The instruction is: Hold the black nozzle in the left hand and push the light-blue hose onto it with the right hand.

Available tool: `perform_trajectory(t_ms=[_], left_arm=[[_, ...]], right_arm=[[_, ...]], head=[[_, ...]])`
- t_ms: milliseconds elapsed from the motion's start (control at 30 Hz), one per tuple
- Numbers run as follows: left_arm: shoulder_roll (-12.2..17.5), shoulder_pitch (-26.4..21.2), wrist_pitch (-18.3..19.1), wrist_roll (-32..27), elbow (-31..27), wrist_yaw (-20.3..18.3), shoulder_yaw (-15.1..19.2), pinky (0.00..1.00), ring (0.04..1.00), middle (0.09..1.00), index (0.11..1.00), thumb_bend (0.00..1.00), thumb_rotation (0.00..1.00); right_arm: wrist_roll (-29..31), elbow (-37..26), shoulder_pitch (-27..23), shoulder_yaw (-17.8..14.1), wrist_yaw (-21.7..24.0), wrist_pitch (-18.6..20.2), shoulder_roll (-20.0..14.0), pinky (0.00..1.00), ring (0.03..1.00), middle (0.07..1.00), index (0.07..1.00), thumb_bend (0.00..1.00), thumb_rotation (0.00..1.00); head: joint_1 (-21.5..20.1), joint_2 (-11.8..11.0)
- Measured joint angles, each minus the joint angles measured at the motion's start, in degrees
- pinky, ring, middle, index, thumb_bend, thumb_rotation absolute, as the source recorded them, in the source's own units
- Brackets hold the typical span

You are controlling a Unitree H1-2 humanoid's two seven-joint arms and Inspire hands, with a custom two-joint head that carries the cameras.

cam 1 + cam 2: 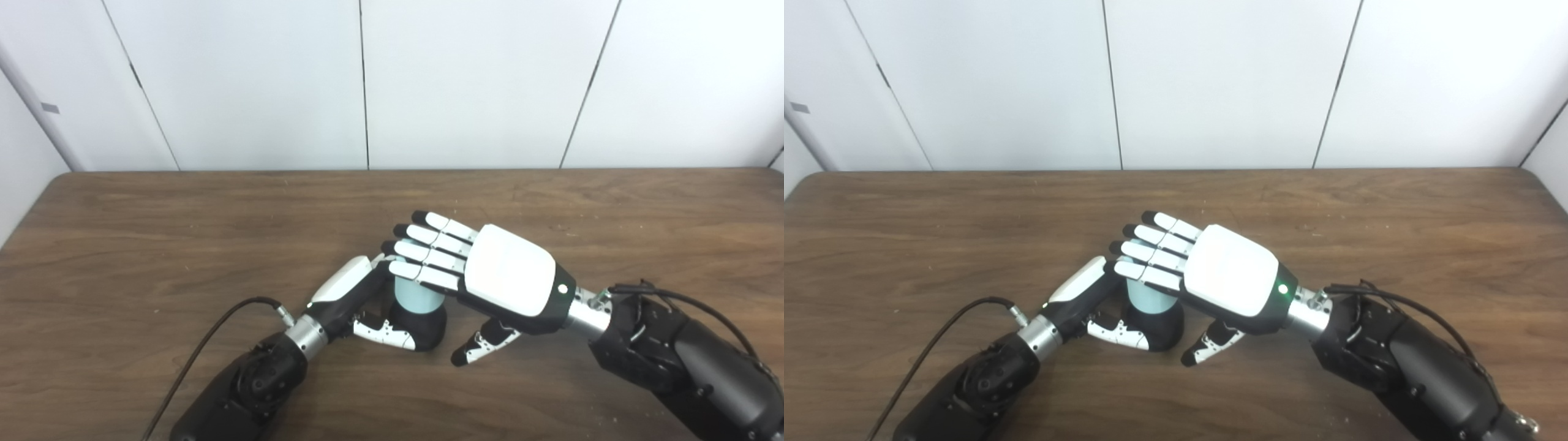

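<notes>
Left hand [355, 300] is shown wrapped around the black nozzle [429, 327], which stands on the wooden table [122, 245]; its thumb is curled across the near side of the nozzle and its remaining fingers are hidden behind it, so the nozzle is judged to be clamped and steadied. The light-blue hose [416, 297] is seen as a short upright cylinder seated directly on top of the nozzle, its lower end meeting the black body. Right hand [496, 275] is laid flat above the nozzle, palm down, with its fingers [429, 251] extended side by side over the top of the hose and its thumb hanging free to the right of the nozzle, open and holding nothing. The hose is therefore not gripped by this hand but appears to be pressed from above; whether the fingers actually bear on the hose rim cannot be told, since the contact is covered. A black cable [214, 331] is seen trailing from the left wrist, left of the nozzle. The task is judged to be far along: the nozzle is held and the hose is already set upon it. What remains, as far as can be judged, is only a final downward push to seat the hose fully, the depth of engagement being hidden.
</notes>
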Motion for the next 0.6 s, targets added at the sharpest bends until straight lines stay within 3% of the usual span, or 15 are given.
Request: perform_trajectory(t_ms=[333,467,500,600], left_arm=[[-0.01,-0.01,0.0,0.0,-0.02,-0.02,0.03,1.0,0.969,0.795,0.457,0.58,0.36],[-0.02,-0.03,0.0,0.0,-0.04,-0.04,0.01,1.0,0.969,0.795,0.454,0.58,0.36],[-0.04,-0.04,0.0,0.0,-0.04,-0.05,0.0,1.0,0.969,0.795,0.453,0.58,0.36],[-0.06,-0.06,0.0,0.0,-0.08,-0.08,0.02,1.0,0.969,0.795,0.453,0.58,0.36]], right_arm=[[3.27,-0.01,-0.3,-0.19,2.17,-0.02,-0.15,0.95,0.956,0.924,0.897,0.7,0.3],[8.71,-0.08,-0.11,-1.99,5.81,-0.07,0.07,0.94,0.96,0.977,0.95,0.71,0.28],[10.08,-0.08,0.32,-2.88,6.66,-0.03,0.32,0.98,0.99,0.996,0.982,0.72,0.27],[10.58,0.17,3.72,-6.49,5.76,-0.24,3.05,1.0,0.998,1.0,0.995,0.74,0.29]], head=[[0.0,0.0],[0.18,-0.09],[0.18,-0.09],[0.18,-0.09]])
